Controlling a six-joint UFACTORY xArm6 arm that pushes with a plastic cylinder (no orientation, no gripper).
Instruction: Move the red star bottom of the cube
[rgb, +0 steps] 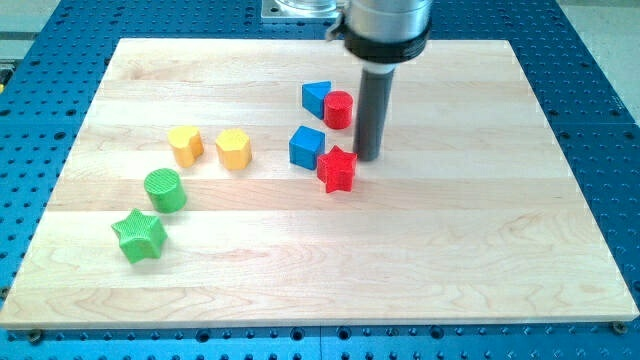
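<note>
camera view: my tip (367, 157) just right of red star (337, 169), which touches cube (306, 147). no claw. star looks light, rigid, slides easily; push its upper-right points.

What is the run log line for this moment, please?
tip: right of, above red star | red star: lower right of blue cube, touching | not yet below

A: Anything hidden?
B: The rod's mount (385, 25) is cut off at the far edge; the red cylinder (338, 109) covers the blue triangle's (317, 97) right corner.
</note>
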